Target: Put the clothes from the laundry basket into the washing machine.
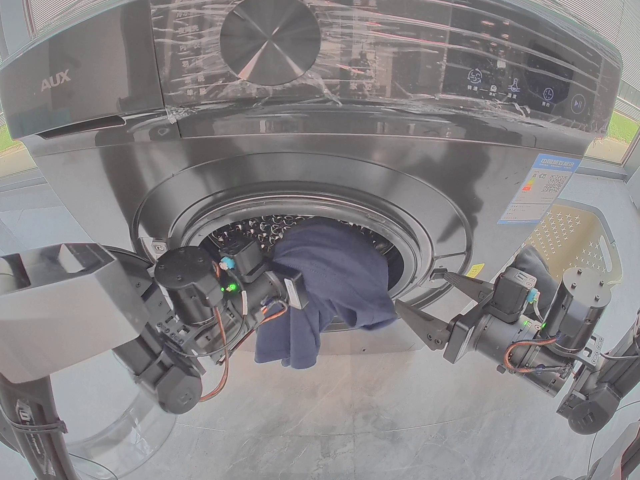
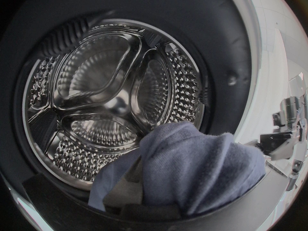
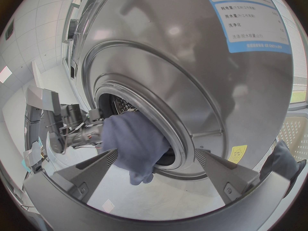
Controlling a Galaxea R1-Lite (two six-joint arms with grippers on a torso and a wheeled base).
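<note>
when feeding in the navy garment (image 1: 337,275) — draped over the lower lip of the washing machine (image 1: 300,161) opening, upper part inside the drum (image 2: 96,81), tail hanging down the front toward the floor (image 1: 373,408) — carry the bundle well past the lip before letting go, else likely to slide back out. left gripper (image 1: 300,291) buried in the cloth at the opening, clamped on it. right gripper (image 1: 420,291) spread wide and empty, just beside the opening — best kept clear, or used to tuck the tail in. more dark cloth waiting in the laundry basket (image 1: 580,235) beside the machine.
</note>
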